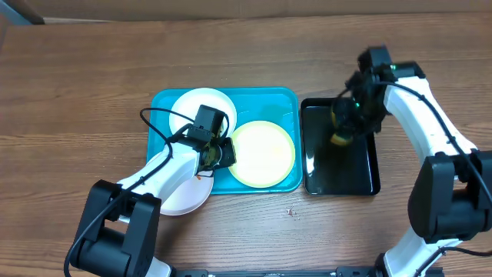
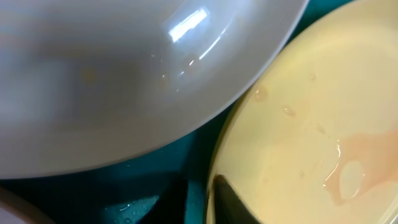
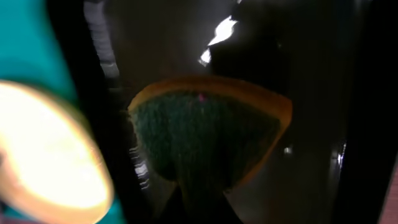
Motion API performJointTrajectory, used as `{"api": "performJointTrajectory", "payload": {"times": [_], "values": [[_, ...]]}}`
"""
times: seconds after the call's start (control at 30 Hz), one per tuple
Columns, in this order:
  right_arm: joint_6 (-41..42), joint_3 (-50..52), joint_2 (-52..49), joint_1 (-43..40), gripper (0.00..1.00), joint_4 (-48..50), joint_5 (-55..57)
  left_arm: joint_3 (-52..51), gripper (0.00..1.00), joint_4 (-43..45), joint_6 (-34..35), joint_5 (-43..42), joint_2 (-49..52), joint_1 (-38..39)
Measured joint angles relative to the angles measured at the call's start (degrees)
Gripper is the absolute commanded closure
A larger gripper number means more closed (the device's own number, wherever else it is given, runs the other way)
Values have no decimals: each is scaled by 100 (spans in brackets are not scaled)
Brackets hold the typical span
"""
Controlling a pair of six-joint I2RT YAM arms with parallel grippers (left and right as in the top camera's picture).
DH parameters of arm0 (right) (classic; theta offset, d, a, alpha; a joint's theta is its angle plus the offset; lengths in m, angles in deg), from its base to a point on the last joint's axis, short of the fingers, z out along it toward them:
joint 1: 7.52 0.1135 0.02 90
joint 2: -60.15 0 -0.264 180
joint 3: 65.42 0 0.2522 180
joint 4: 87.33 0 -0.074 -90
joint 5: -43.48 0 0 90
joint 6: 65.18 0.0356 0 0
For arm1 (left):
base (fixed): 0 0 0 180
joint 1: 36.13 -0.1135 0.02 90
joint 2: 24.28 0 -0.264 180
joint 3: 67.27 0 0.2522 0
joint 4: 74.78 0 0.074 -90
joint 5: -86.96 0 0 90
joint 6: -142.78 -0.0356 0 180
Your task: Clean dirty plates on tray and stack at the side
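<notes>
- Left fingers (image 1: 217, 152) sit low in the turquoise tray (image 1: 288, 104), at the gap between two plates there. The wrist view shows only a dark tip at the yellow-green plate's (image 1: 263, 152) rim, so I can't tell how far open they are or whether they hold anything.
- Right fingers (image 1: 344, 127) are closed on a sponge (image 3: 208, 134) with its green scouring face out and a yellow backing. It hangs over the black tray (image 1: 361, 181).
- Plates: one white plate (image 1: 201, 110) is in the tray's far-left part. The yellow-green one is in the tray's right half, with their rims just beside each other.
- A second white plate (image 1: 184, 200) lies on the tray's near-left corner, overhanging the near edge, partly under my left arm.
- The left wrist view shows a pale orange smear and wet spots on the yellow-green plate, so it isn't clean yet. The far white plate in the tray has only faint specks.
- Handling, my call: the plates are rigid, light and glossy, and slick where wet. I can't tell plastic from ceramic, so I'd treat them as breakable.
- The plates are shallow and lie flat, so the only grip is a pinch on the raised rim, one finger under the lip. The tray wall crowds the outer edges, so I'd go in from the gap side.
- The sponge is soft and squashes under grip. A wipe will likely push the plate around unless it's pinned.
- The surface is wood-grain and flat, with free room left of the tray for stacking.
- The black tray sits just right of the turquoise one.
</notes>
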Motion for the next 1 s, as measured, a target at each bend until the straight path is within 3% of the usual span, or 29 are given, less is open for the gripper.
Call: {"api": "performJointTrajectory", "payload": {"times": [0.13, 0.27, 0.57, 0.83, 1.0], "values": [[4, 955, -4, -103, 96, 922, 79, 0, 96, 0, -20, -9, 0, 2], [-4, 1432, -7, -94, 89, 1307, 79, 22, 96, -107, -70, -149, 0, 0], [142, 1189, -7, -337, 79, 824, -186, 1084, 96, -1668, -251, 385, -352, 0], [173, 588, -7, -916, 22, 424, -400, 2479, 96, -2437, -444, 728, -651, 0], [155, 595, -7, -859, 18, 293, -420, 3099, 96, -2492, -505, 914, -651, 125]]}}
